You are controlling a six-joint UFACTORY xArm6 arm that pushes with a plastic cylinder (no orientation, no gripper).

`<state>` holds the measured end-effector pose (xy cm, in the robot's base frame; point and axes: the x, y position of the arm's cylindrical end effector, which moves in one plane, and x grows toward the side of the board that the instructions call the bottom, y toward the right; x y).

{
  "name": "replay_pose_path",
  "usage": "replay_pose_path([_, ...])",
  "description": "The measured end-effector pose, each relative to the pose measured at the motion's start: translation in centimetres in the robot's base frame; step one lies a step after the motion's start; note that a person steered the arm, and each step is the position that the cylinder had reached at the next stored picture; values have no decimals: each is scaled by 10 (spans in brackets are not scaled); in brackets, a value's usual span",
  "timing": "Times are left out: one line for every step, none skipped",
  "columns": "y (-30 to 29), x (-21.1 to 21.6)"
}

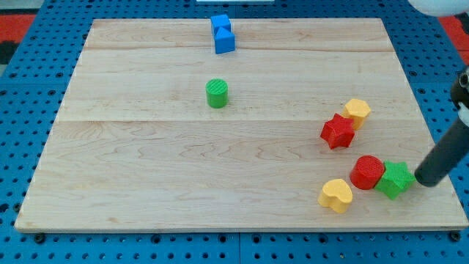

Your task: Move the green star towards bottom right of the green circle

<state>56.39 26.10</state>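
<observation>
The green star (396, 179) lies near the board's bottom right, touching the red circle (367, 172) on its left. The green circle (217, 94) stands alone near the middle of the board, far up and left of the star. My tip (424, 179) is at the view's right, just right of the green star, at or nearly touching its right side. The dark rod slants up to the view's right edge.
A yellow heart (336, 195) lies left and below the red circle. A red star (338, 131) and a yellow hexagon (357, 111) sit together above them. A blue block (223, 34) is at the top edge of the wooden board (146, 169).
</observation>
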Motion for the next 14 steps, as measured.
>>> replay_pose_path([-22, -8])
replay_pose_path([-75, -33])
replay_pose_path([-94, -39])
replay_pose_path([-8, -24])
replay_pose_path([-54, 12])
replay_pose_path([-87, -24])
replay_pose_path([-119, -68])
replay_pose_path([-59, -62])
replay_pose_path([-60, -36])
replay_pose_path([-75, -13])
replay_pose_path([-75, -13])
replay_pose_path([-89, -7])
replay_pose_path([-96, -10])
replay_pose_path([-146, -37])
